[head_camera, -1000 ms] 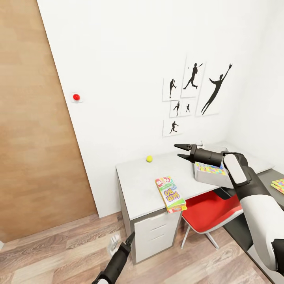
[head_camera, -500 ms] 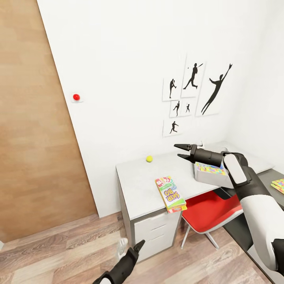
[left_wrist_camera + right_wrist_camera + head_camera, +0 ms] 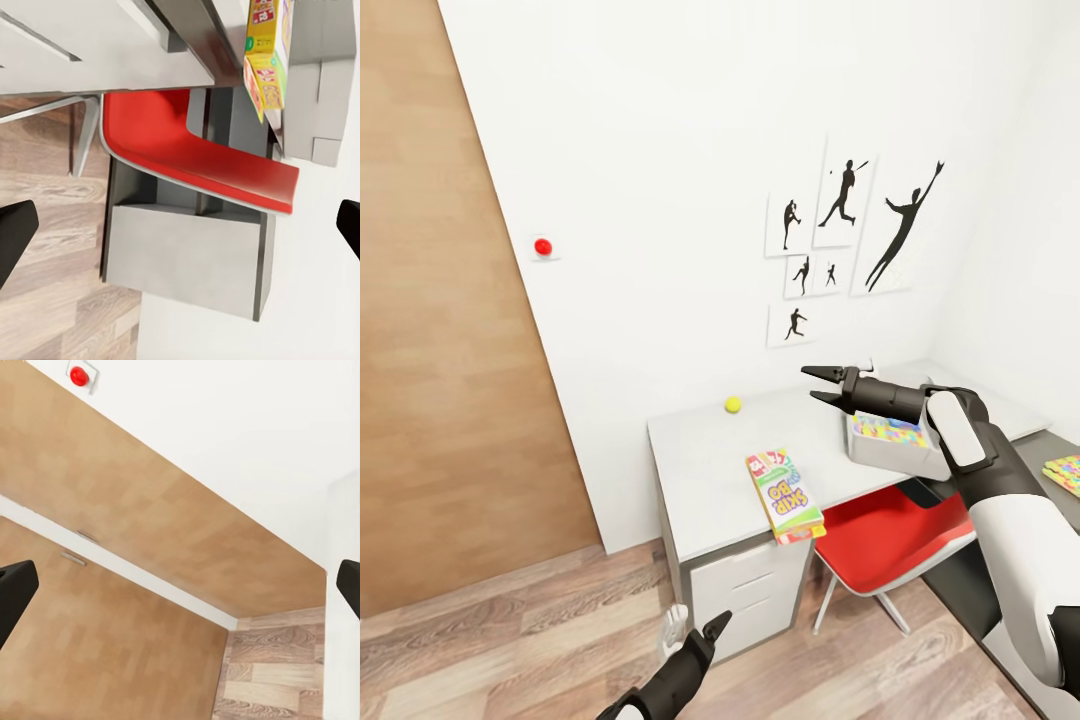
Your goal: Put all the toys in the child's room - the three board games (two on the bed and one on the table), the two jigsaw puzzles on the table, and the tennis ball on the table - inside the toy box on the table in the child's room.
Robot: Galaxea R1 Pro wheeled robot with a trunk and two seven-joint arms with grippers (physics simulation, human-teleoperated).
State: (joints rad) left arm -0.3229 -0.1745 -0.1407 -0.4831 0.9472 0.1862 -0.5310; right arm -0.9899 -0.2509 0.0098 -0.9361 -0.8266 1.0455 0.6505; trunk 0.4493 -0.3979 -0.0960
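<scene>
Wood-plank floor up front, left claw [image 3: 693, 627] hanging low with jaws apart — empty. On the worktop [image 3: 700, 470], the board games [image 3: 785, 493] overhang the near edge, long axis running away. Right claw [image 3: 818, 383] is spread above, nearer — tennis ball [image 3: 733, 404] sits beyond by the wall.

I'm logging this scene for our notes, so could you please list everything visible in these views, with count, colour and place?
table: one, light grey-white top, against the white wall.
board games: a stack, SKIP-BO on top, at the table's front edge.
tennis ball: one, yellow-green, on the table near the wall.
toy box: one, pale grey, on the table, multicoloured puzzle inside.
red chair: one, tucked under the table.
sports pictures: six, black silhouettes, on the wall.
red button: one, on the wall beside the wooden door.
left gripper: open, low over the floor.
right gripper: open, above the table.
</scene>
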